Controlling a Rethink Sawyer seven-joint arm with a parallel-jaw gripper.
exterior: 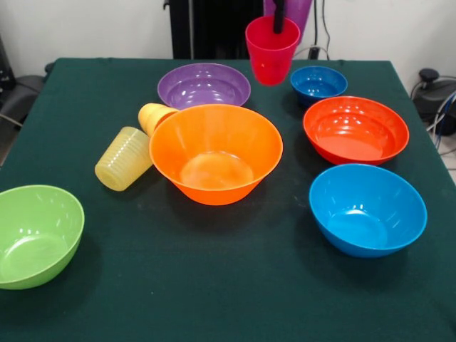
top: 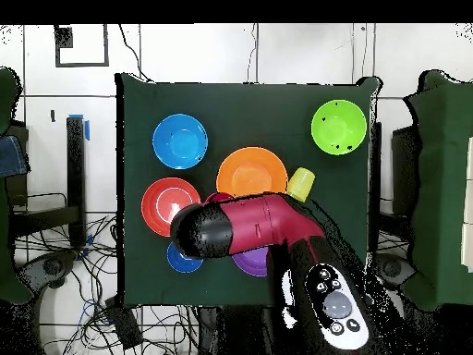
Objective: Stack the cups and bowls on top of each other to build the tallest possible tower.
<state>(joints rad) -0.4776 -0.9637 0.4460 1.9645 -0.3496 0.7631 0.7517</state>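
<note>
Lime green bowl sat nearest in front view; gripper pinched the red-pink cup, aloft beyond the empty orange-yellow bowl. Overhead, arm hid the cup. Risk: 1-wall pinch could tilt cup, missing bowl. No legible writing.

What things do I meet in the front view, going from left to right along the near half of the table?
Lime green bowl → ribbed pale yellow cup lying on its side → big orange bowl → light blue bowl.
</note>
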